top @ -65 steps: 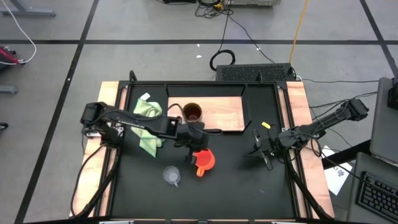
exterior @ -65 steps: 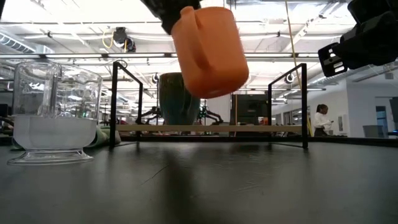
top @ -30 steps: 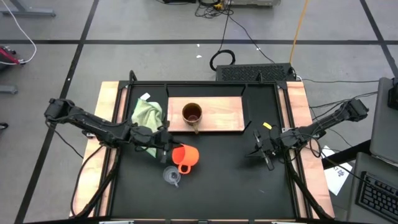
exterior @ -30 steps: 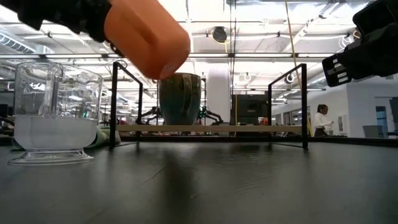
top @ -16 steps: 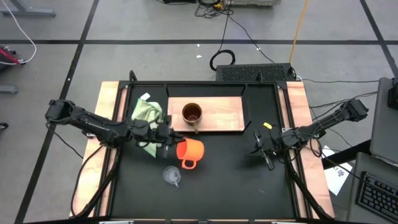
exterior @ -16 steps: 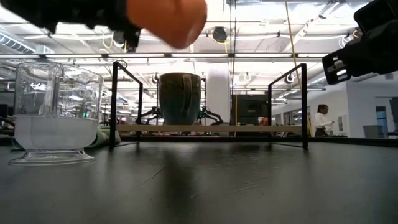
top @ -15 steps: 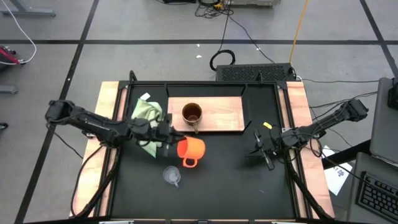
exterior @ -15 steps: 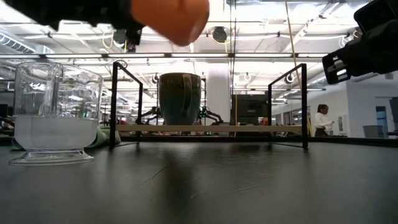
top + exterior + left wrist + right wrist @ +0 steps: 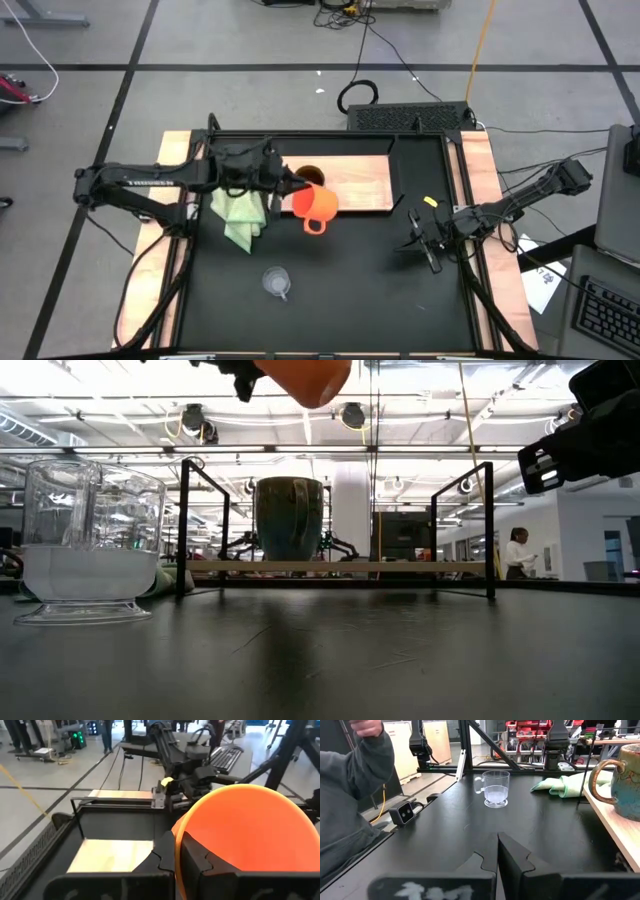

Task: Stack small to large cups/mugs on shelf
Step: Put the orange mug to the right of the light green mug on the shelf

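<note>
My left gripper reaches in from the table's left and is shut on the orange handled cup. It holds the cup high over the near edge of the light wooden shelf. The cup is just near of the brown mug, which stands on the shelf and is partly covered. In the low view the orange cup hangs above the brown mug. The clear cup stands on the black tabletop near the front. My right gripper waits, shut, at the table's right. My left gripper holds the orange cup by its wall on the side facing the arm, pinched between the two fingers. The fingers come about level from the table's left. The cup is lifted clear, its handle pointing toward the near edge.
A light green cloth lies left of the shelf under the left arm. A black metal frame stands around the shelf. Pale wooden strips border the table. A person's sleeve shows in the right wrist view beyond the table.
My left gripper has carried the orange cup up and toward the far edge, from beside the clear cup to over the shelf's near edge by the brown mug. The cup's handle still faces the near edge. The brown mug and clear cup stayed put.
</note>
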You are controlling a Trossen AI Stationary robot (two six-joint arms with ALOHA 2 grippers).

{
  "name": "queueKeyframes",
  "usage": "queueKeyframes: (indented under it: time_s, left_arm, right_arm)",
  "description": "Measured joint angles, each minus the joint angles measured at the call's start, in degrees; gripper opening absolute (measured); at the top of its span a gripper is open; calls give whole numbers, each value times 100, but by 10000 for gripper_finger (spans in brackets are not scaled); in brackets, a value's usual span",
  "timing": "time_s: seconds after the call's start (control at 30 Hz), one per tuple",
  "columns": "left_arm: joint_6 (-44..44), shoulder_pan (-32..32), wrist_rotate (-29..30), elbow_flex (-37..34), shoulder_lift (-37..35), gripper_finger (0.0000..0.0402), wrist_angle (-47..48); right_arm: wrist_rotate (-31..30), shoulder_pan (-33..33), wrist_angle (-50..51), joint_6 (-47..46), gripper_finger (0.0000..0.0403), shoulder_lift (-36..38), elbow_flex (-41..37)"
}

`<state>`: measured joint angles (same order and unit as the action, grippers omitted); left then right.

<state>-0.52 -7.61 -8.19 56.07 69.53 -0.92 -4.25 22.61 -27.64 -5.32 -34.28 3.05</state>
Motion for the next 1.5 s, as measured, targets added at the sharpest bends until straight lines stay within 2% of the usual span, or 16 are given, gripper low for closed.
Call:
queueKeyframes:
  time_s: [0.1,0.37,0.73,0.97,1.3,1.5]
  left_arm:
    - [-78,-191,-222,375,215,5,519]
    - [-330,-557,-840,1472,1255,5,721]
    - [-501,-1145,-1324,3265,2730,5,1761]
    - [-696,-1359,-1611,4091,3430,5,2290]
    - [-966,-1500,-1605,5035,4223,5,2968]
    - [-1046,-1548,-1098,5574,4620,5,3458]
  right_arm:
    - [-2,-2,0,5,0,0,0]
    - [-15,-1,10,2,0,0,-1]
    - [-17,-1,96,-21,0,-2,-4]
    - [-20,-1,139,-10,0,-7,-4]
    - [-20,-1,200,-4,0,-46,-4]
    - [-22,-2,227,-4,0,-46,-4]
